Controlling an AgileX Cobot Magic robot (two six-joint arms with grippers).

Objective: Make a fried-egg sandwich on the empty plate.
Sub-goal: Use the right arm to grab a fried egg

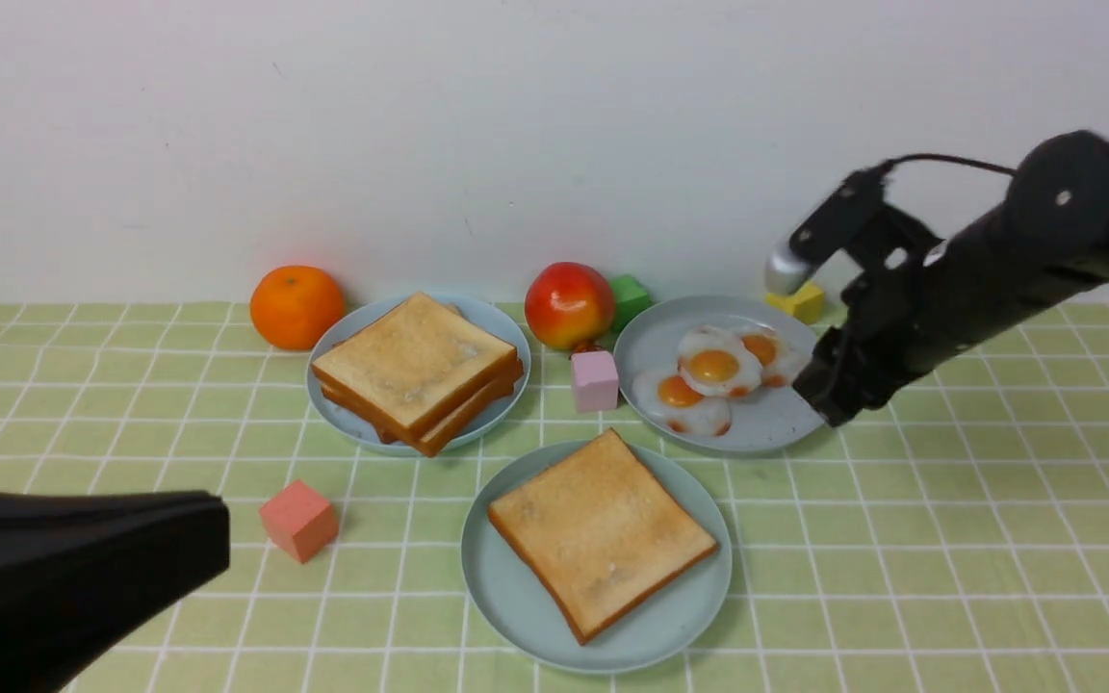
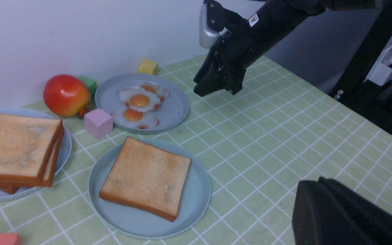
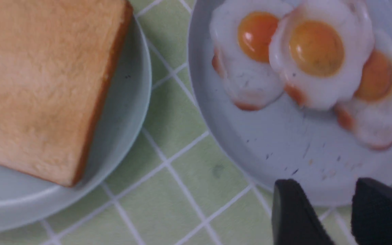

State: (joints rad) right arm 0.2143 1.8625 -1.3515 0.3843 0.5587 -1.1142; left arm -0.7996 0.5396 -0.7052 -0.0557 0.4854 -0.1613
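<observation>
Now the right claw (image 3: pixel 325 186) hangs empty, jaws slightly parted, over the edge of the speckled plate (image 3: pixel 284 153). On it, topmost of three, the fried egg (image 3: pixel 318 51) looks light, glossy and likely slippery: pinch its thin white edge. Toast (image 1: pixel 601 534) lies on the big plate (image 1: pixel 516 616) nearby.

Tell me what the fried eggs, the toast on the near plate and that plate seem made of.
Fried eggs: likely moulded plastic or rubber, glossy, with bright highlights on the yolks. Toast slice: perhaps foam or matte plastic; its top is dull and finely grained. Near plate: probably smooth plastic with a satin sheen; melamine or ceramic cannot be excluded.
</observation>
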